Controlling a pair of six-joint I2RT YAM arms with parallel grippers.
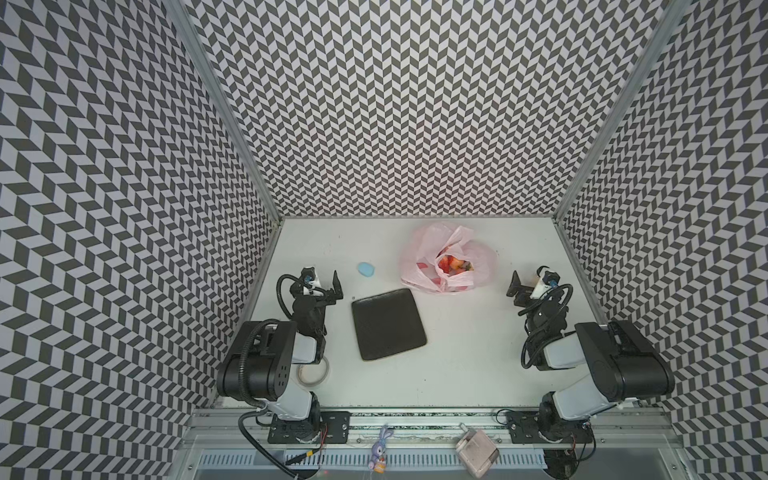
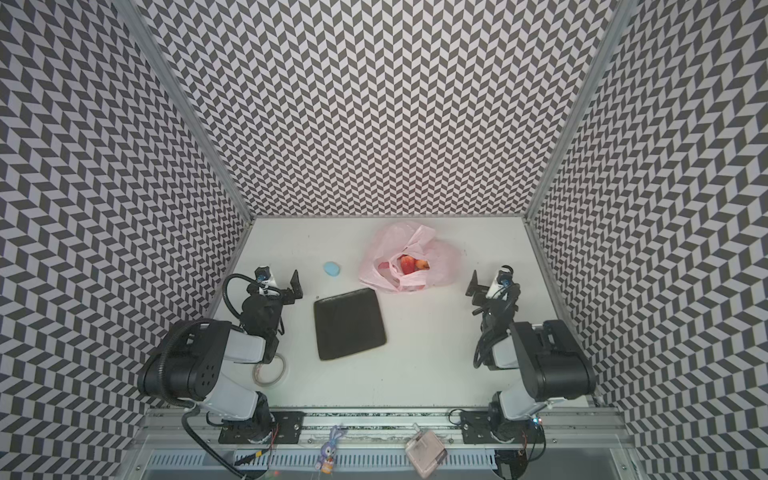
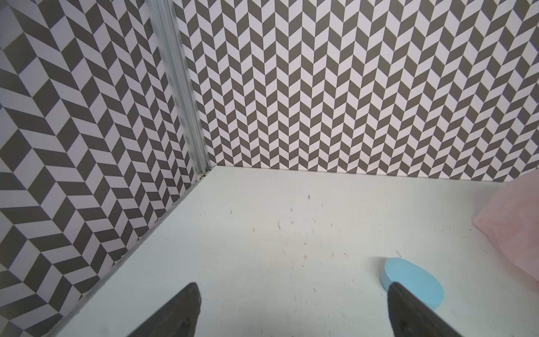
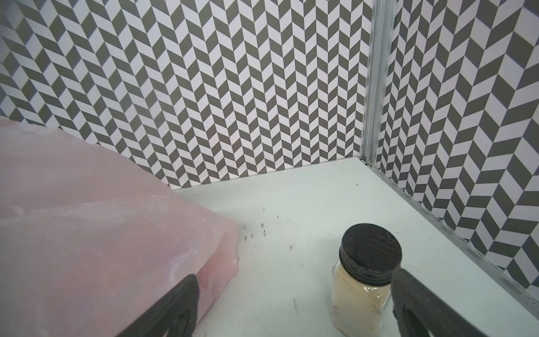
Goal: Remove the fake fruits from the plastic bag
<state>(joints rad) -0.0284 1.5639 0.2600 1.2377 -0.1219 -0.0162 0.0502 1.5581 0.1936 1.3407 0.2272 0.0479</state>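
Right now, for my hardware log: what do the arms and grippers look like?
The left arm and right arm have black joint housings, light grey shells and black ribbed cable loops. The left gripper and right gripper have dark, flat, tapering fingers.

The plastic bag (image 1: 417, 253) (image 2: 374, 266) is a thin, translucent pale-pink carrier. It lies crumpled and slumped close to the middle of the frame in both top views, with its mouth gaping upward and its loose folds standing around the opening. The fake fruits (image 1: 453, 264) (image 2: 409, 264) lie bunched inside that opening, glossy red strawberries with an orange-peach piece beside them, and faint red patches show through the film lower left of the mouth.
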